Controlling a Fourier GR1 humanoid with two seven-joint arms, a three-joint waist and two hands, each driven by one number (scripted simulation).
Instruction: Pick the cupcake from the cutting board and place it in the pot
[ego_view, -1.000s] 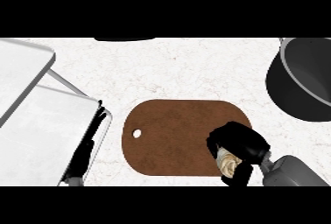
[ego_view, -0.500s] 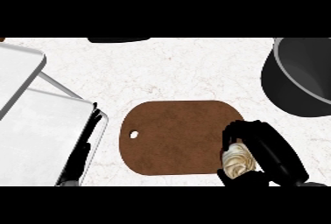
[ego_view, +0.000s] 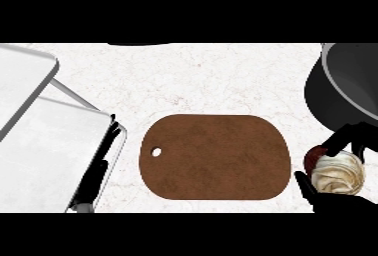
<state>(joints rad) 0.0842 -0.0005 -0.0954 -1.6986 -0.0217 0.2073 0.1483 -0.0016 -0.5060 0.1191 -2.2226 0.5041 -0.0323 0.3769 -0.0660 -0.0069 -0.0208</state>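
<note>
Since the cupcake (ego_view: 338, 172) had to end up in the pot (ego_view: 347, 87), the right hand (ego_view: 347, 200) had fingers curled round it, holding it just off the cutting board (ego_view: 214, 157), w/ the pot rim close above; left hand at the tray's edge.

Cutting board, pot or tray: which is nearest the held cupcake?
The dark pot, directly beyond the cupcake in the right hand. The brown cutting board lies bare beside it; the tray sits far left.

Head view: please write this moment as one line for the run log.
right hand: curled round cupcake | cupcake: off cutting board, right of it | pot: nothing visible inside | left hand: at tray's edge
</note>
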